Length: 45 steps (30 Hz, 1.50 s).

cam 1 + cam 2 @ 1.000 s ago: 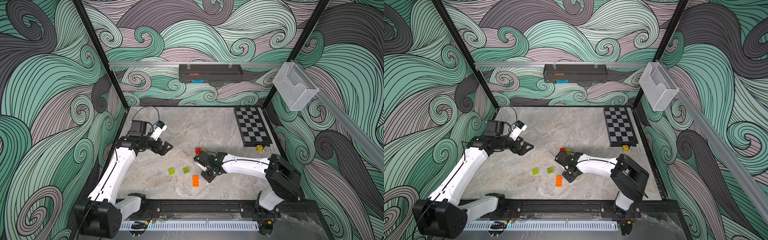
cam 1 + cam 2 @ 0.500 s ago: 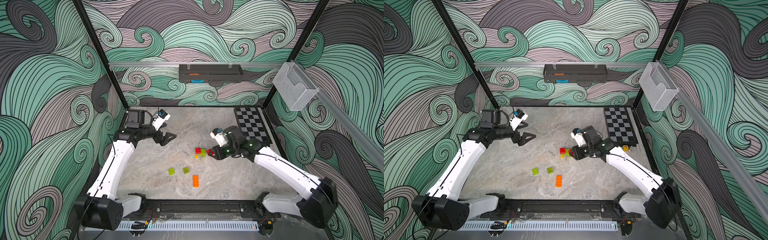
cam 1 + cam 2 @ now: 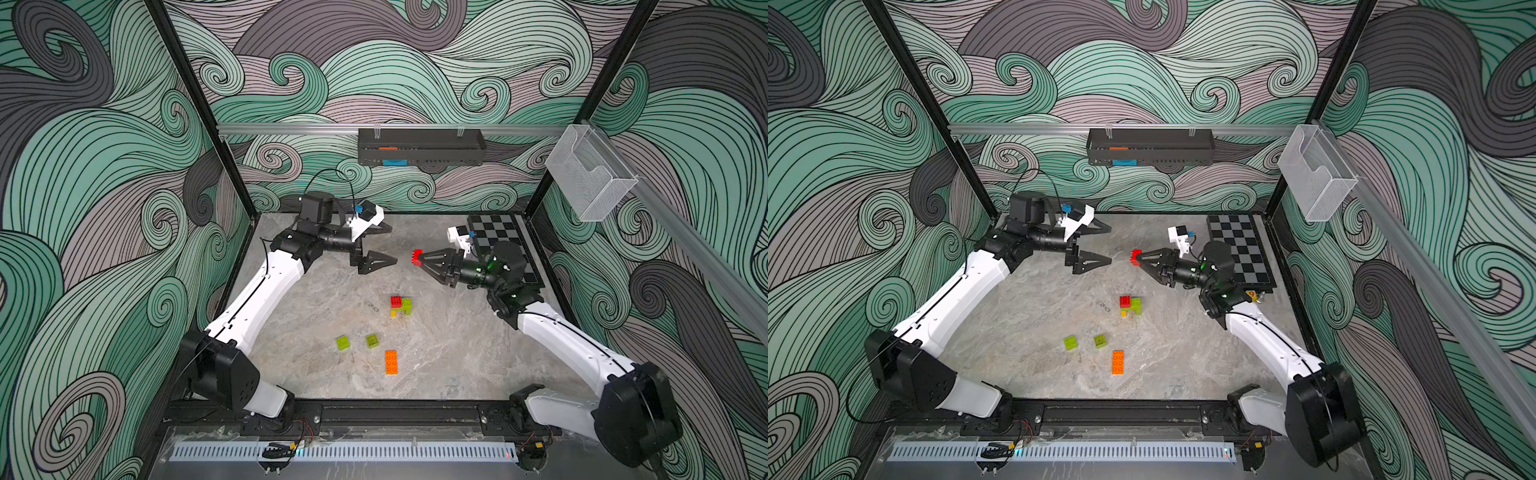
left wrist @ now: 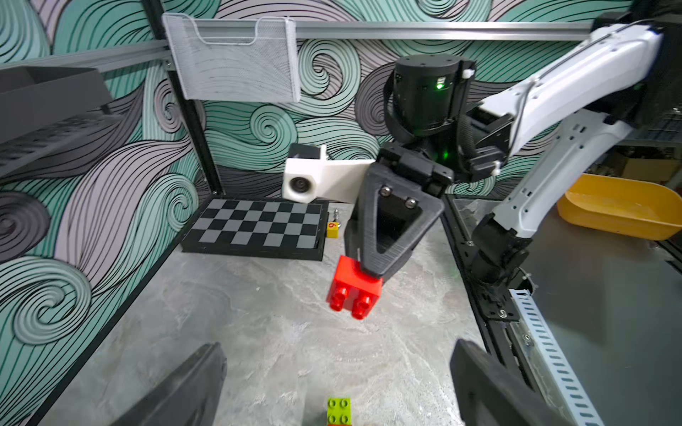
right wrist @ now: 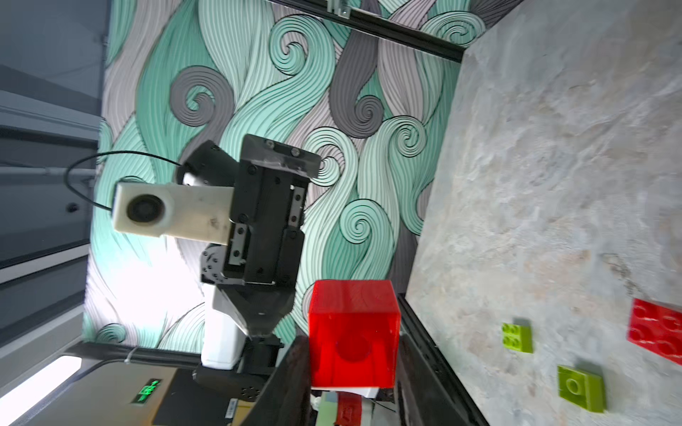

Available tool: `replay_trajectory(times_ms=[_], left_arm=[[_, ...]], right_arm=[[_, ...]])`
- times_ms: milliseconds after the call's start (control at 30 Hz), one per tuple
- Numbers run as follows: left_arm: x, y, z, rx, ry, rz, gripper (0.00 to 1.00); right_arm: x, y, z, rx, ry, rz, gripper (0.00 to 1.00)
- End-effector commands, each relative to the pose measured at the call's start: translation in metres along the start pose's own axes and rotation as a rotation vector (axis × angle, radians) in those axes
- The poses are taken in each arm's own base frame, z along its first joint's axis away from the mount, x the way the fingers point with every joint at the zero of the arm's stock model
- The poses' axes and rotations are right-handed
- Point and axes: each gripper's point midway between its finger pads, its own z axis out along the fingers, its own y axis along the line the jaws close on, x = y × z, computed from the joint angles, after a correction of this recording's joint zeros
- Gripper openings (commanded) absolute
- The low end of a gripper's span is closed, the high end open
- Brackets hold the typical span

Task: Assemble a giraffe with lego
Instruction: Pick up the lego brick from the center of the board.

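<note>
We see the right tool (image 3: 420,259) closed on a red brick (image 3: 416,256), held in the air above the far middle of the tabletop (image 3: 316,316). It faces the left tool (image 3: 391,244), whose jaws stand wide apart and empty, with a gap between the two tools. The brick is squarish, so we can give it no long axis. In both top views it is only a small red block at the tips. The left wrist view shows the red brick (image 4: 354,291) with its studs pointing away from the right tool, toward the left one. The right wrist view gives the opposite face, the hollow underside of the red brick (image 5: 354,339). On the tabletop, the orange brick (image 3: 391,362) lies flat near the front with its studs up, its long axis running front to back. Just beyond it are two loose green bricks, one (image 3: 343,343) studs up, the other (image 3: 372,340) showing a ring in the right wrist view, underside up. Between these and the tools lies a cluster (image 3: 401,306) of red, green and yellow bricks, touching one another.
</note>
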Motion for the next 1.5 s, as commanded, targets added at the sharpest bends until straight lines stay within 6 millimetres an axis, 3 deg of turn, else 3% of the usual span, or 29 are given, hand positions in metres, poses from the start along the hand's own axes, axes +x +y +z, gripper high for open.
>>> replay_trajectory(times_ms=[0, 133, 433, 633, 767, 1133, 1367, 1467], left_arm=[[-0.013, -0.013, 0.005, 0.070, -0.026, 0.040, 0.98], [-0.016, -0.018, 0.011, 0.091, -0.025, 0.050, 0.98], [-0.020, -0.003, 0.018, 0.046, 0.003, 0.060, 0.94], [-0.014, -0.011, 0.022, 0.079, 0.021, 0.067, 0.84], [-0.018, -0.016, 0.023, 0.106, 0.010, 0.067, 0.67], [-0.028, -0.025, 0.021, 0.146, -0.010, 0.081, 0.59], [-0.029, -0.026, 0.021, 0.151, -0.012, 0.078, 0.35], [-0.029, -0.026, 0.021, 0.153, -0.013, 0.075, 0.17]], right_arm=[[-0.003, 0.056, -0.005, -0.242, -0.003, 0.019, 0.38], [-0.007, 0.058, -0.002, -0.325, -0.014, 0.083, 0.38], [0.007, 0.060, 0.016, -0.383, 0.059, 0.122, 0.38], [0.012, 0.067, 0.021, -0.395, 0.084, 0.110, 0.37], [0.014, 0.068, 0.023, -0.398, 0.092, 0.116, 0.37], [0.016, 0.066, 0.025, -0.404, 0.101, 0.126, 0.37], [0.016, 0.064, 0.026, -0.406, 0.103, 0.132, 0.37], [0.017, 0.063, 0.026, -0.405, 0.109, 0.130, 0.38]])
